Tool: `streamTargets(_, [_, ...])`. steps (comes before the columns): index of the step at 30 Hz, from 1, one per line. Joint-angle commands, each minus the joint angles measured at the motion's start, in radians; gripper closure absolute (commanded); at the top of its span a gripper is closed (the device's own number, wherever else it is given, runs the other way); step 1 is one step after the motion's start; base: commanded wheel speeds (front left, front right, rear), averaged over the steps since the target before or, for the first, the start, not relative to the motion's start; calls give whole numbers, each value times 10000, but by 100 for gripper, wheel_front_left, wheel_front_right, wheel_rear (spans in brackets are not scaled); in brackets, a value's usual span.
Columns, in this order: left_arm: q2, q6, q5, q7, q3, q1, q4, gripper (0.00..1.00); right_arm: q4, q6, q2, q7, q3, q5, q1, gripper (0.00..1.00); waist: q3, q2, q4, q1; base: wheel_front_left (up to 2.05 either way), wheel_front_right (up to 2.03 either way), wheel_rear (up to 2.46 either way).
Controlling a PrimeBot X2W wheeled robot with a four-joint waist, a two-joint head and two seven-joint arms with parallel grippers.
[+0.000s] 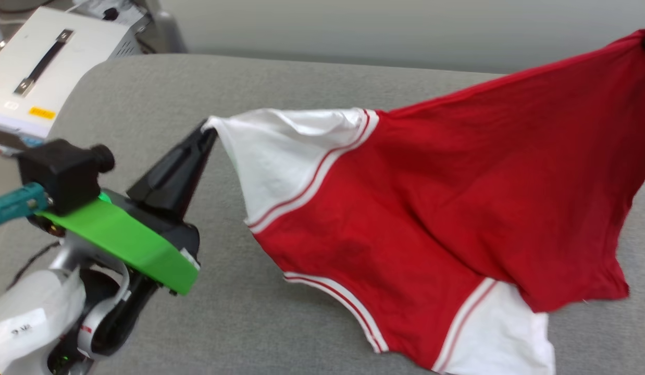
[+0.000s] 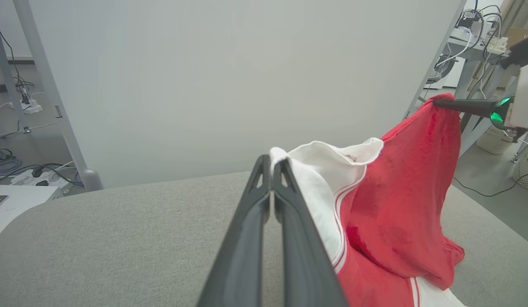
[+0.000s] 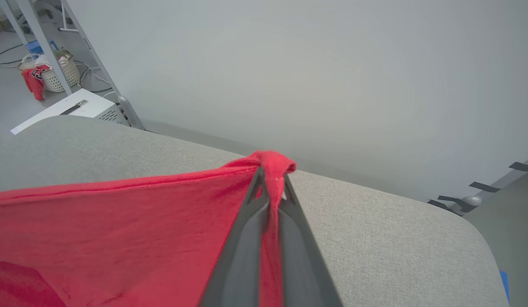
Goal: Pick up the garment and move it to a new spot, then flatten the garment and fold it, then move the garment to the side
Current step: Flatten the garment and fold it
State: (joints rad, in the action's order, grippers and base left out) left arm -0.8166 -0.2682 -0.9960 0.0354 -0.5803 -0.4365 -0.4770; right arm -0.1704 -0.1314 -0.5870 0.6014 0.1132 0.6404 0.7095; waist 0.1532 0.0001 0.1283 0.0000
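The garment (image 1: 447,198) is a red jersey T-shirt with white sleeves and red-striped trim, stretched in the air above the grey padded surface (image 1: 281,83). My left gripper (image 1: 210,129) is shut on the tip of one white sleeve (image 2: 319,170), seen between its fingers in the left wrist view (image 2: 271,161). My right gripper (image 3: 272,172) is shut on a bunched red corner of the garment (image 3: 119,230) at the far right. The other white sleeve (image 1: 499,333) hangs low at the front. Any lettering is hidden.
A white metal box with a handle (image 1: 46,62) stands off the surface's far left corner. A pale wall panel (image 3: 289,64) rises behind the surface. A laundry basket (image 3: 55,74) and cables lie on the floor beyond. Bare grey surface lies left of the garment.
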Motion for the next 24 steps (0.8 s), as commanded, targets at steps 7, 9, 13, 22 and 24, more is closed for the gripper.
streamTargets(7, [-223,-155,-177,-73,720,-865,-18,100,1056,7,-45,-641,46,-192,100,100,-635,-1,-1345,0,0,0,0])
streamTargets(9, [-242,-214,-200,-144,954,-1063,-21,100,1314,7,27,-713,-40,-253,99,100,-601,-1,-1492,0,0,0,0])
streamTargets(13, [-229,-349,-263,-345,1439,-1441,9,100,1735,7,249,-809,-91,-431,146,100,-514,-1,-1786,0,0,0,0])
streamTargets(22, [-354,-465,-208,-467,2211,-2546,170,100,2548,7,634,-816,-74,-672,368,100,82,-1,-2212,0,0,0,0])
streamTargets(24, [-461,-400,-133,-402,2347,-2983,313,100,2677,7,708,-815,-128,-724,503,100,336,-1,-2274,0,0,0,0])
